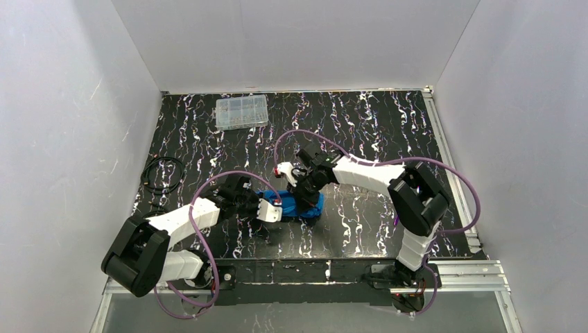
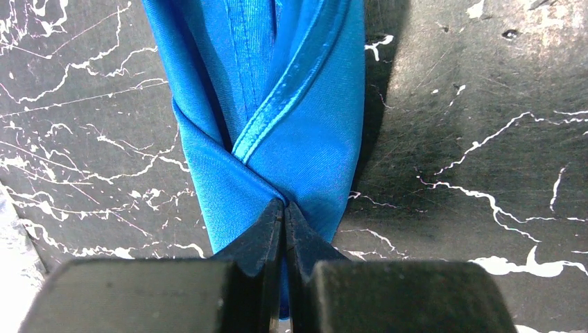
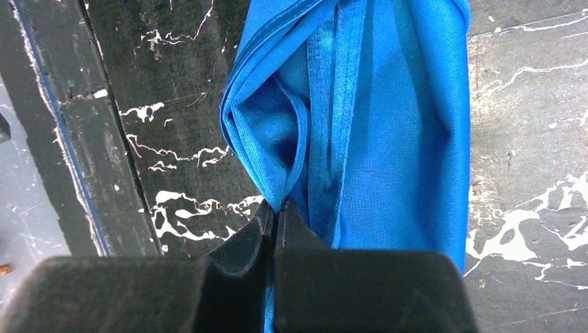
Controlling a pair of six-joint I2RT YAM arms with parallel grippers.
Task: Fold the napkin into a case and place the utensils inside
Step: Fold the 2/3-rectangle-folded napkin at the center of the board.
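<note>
The bright blue napkin (image 1: pixel 308 205) lies bunched into a narrow folded strip near the table's front middle. My left gripper (image 2: pixel 284 206) is shut on one end of the napkin (image 2: pixel 277 104), cloth pinched between its tips. My right gripper (image 3: pixel 276 207) is shut on a folded edge of the napkin (image 3: pixel 388 139) at the other end. From above, the left gripper (image 1: pixel 276 206) comes in from the left and the right gripper (image 1: pixel 303 189) from the back right, nearly meeting over the cloth. The utensils are not seen loose on the table.
A clear plastic compartment box (image 1: pixel 241 112) sits at the back of the black marbled table (image 1: pixel 374 125). A coiled black cable (image 1: pixel 163 174) lies at the left edge. Purple cables (image 1: pixel 457 187) loop off both arms. White walls close in three sides.
</note>
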